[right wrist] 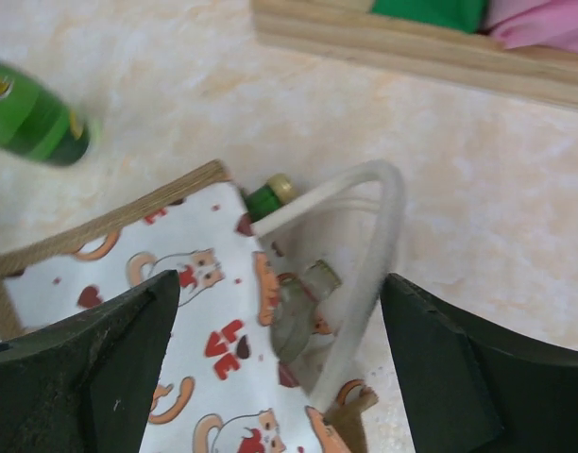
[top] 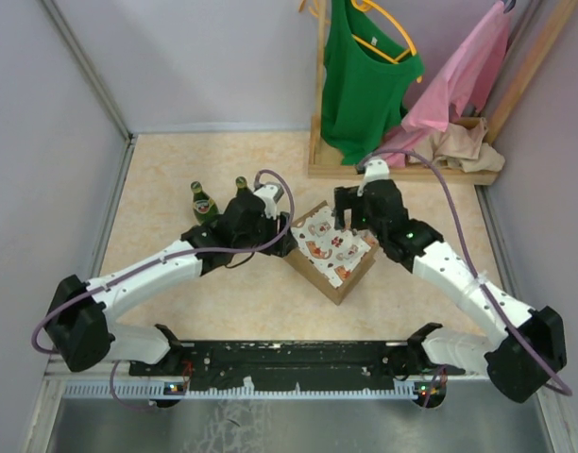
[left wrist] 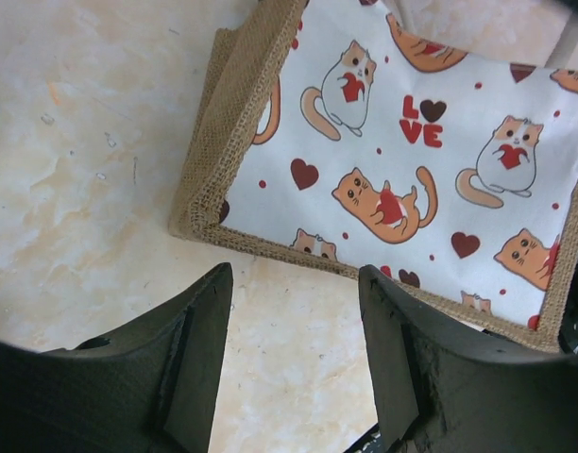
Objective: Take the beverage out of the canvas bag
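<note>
Count: one canvas bag (top: 331, 247), lying on its side on the table (top: 166, 160) with the white printed panel up, between the two grippers. Left gripper (left wrist: 294, 278): fingers spread, nothing between them but bare tabletop; the bag's burlap corner lies just ahead of the fingertips, not touching. Right gripper (right wrist: 280, 283): released, fingers wide apart and gripping nothing, hovering over the far end of the bag. One white loop handle (right wrist: 388, 217) arcs up between its fingers, touching neither. Beverages: one green bottle neck with a gold cap (right wrist: 268, 198) shows at the bag's edge just ahead of the right gripper, tucked beside the handle; the rest is hidden, so how far it sits inside cannot be told. A pale translucent shape (right wrist: 298, 307) below it is too blurred to name. Two more green bottles stand upright on the table beyond the left gripper, one (top: 204, 201) and the other (top: 240, 185); labels too small to read. Print on the panel: orange-and-white cats holding red hearts, three whole ones in the left wrist view and more cut off, plus loose hearts. Readable writing: "LOVE" (left wrist: 421, 121), stacked in two rows, the O drawn as a heart. One wooden rack (top: 402, 172) stands beyond the right gripper.
</note>
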Controlling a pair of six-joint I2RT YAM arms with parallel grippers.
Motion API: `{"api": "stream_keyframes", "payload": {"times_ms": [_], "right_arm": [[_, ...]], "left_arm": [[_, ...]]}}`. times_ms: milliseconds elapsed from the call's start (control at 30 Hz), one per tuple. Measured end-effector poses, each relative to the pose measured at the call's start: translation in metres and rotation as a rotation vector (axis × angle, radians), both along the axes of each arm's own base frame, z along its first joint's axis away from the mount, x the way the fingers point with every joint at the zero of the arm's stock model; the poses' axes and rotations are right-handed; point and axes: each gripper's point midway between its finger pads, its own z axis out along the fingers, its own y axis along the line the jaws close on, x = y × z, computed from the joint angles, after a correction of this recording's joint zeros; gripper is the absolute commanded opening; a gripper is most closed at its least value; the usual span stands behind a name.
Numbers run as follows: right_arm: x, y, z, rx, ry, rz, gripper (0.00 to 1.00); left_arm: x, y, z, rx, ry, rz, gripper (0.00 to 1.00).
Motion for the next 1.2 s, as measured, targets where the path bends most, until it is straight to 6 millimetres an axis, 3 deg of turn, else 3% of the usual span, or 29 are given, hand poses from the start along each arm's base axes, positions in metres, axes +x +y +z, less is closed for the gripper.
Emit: {"api": "stream_keyframes", "payload": {"times_ms": [100,267,400,633,767,967,1200], "right_arm": [[0.013,-0.029,0.008,0.043,-0.023,-0.113,0.83],[0.021,-0.052,0.001,0.069,-0.007,-0.218,0.62],[0.023,-0.057,-0.018,0.073,0.040,-0.263,0.54],[0.014,-0.065,-0.070,0.027,0.166,-0.297,0.50],[0.004,-0.070,-0.089,0.008,0.207,-0.308,0.49],[-0.008,-0.075,-0.105,-0.003,0.242,-0.313,0.51],[-0.007,-0.064,-0.085,0.067,0.188,-0.262,0.62]], "left_arm": [[-0.001,-0.003,-0.011,0.012,0.019,-0.005,0.62],[0.004,-0.009,-0.022,0.015,0.027,-0.004,0.65],[0.010,-0.011,-0.030,0.028,0.027,0.010,0.67],[0.031,-0.010,-0.038,0.055,0.015,0.035,0.70],[0.057,-0.010,-0.044,0.069,0.012,0.052,0.71],[0.114,-0.020,-0.042,0.068,-0.041,0.064,0.72],[0.196,-0.052,-0.018,0.021,-0.164,0.031,0.75]]}}
